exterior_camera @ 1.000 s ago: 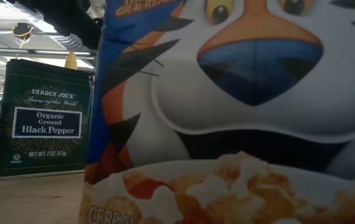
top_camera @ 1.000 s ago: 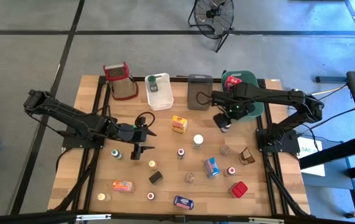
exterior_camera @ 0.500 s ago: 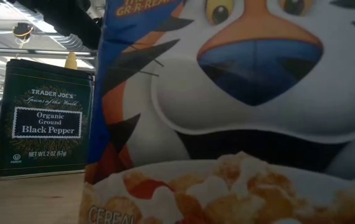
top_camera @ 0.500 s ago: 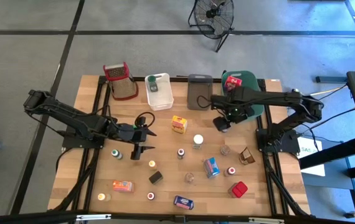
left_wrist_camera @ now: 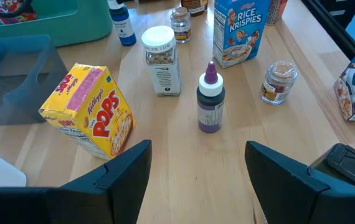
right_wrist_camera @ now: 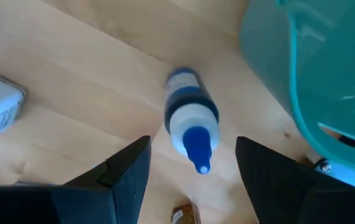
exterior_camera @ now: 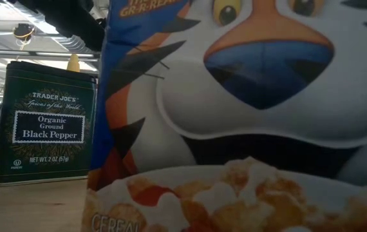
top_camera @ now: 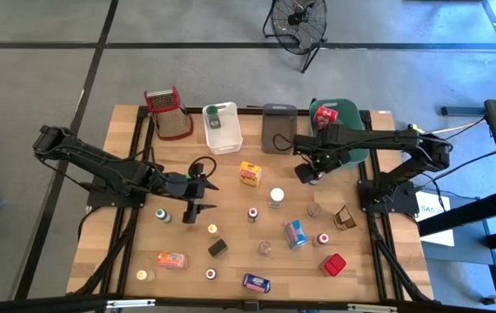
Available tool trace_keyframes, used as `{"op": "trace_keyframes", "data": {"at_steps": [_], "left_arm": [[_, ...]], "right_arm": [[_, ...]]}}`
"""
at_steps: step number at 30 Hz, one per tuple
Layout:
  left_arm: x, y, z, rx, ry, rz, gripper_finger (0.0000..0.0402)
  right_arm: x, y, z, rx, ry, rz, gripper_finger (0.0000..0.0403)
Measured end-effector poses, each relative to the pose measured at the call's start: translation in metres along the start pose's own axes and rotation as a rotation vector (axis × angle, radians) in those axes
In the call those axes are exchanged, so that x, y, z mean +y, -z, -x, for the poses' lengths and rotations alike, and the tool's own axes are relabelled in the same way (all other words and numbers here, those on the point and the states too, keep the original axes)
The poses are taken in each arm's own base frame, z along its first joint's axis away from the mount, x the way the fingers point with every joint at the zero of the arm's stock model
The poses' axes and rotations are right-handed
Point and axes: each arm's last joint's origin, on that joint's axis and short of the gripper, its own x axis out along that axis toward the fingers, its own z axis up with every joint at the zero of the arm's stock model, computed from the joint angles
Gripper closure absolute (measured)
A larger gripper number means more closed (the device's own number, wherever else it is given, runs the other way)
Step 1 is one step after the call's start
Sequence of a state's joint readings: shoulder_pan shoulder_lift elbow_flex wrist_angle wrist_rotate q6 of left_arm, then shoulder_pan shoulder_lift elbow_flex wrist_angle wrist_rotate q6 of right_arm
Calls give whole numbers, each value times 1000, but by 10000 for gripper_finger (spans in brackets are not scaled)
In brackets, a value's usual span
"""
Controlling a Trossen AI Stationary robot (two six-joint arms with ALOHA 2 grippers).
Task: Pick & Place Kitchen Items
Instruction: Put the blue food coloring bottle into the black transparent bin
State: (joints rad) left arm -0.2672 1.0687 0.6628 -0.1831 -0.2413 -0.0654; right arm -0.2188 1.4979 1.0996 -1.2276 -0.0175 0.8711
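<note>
Low view: cereal box (exterior_camera: 248, 116) before pepper tin (exterior_camera: 45, 122)

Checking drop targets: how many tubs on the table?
3, along the back edge: white tub left, grey tub middle, green tub right, partly under the right arm. None looks hidden.

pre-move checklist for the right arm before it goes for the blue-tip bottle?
1. Right gripper jaws open, nothing between them: ok.
2. Blue-tipped bottle upright on the wood, centred between the jaws in the right wrist view: ok.
3. Clearance to the green tub: its wall sits close beside the bottle, apart from it; margin for the jaw on that side: cannot tell.
4. White-capped jar and yellow Pops box stand well away from the bottle: ok.
5. Left gripper open, parked over the table's left half, out of the path: ok.
</note>
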Motion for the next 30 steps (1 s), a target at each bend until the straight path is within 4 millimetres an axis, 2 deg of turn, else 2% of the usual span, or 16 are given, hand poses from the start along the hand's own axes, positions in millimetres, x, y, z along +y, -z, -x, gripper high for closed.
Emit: {"op": "trace_keyframes", "data": {"at_steps": [15,25,30], "left_arm": [[0,0,0,0,0,0,148],[0,0,0,1,1,0,148],[0,0,0,1,1,0,148]], "right_arm": [[2,-2,0,-23,-12,-5,165],[-3,2,-23,1,-7,-3,165],[-1,1,-29,-18,-28,16,165]]}}
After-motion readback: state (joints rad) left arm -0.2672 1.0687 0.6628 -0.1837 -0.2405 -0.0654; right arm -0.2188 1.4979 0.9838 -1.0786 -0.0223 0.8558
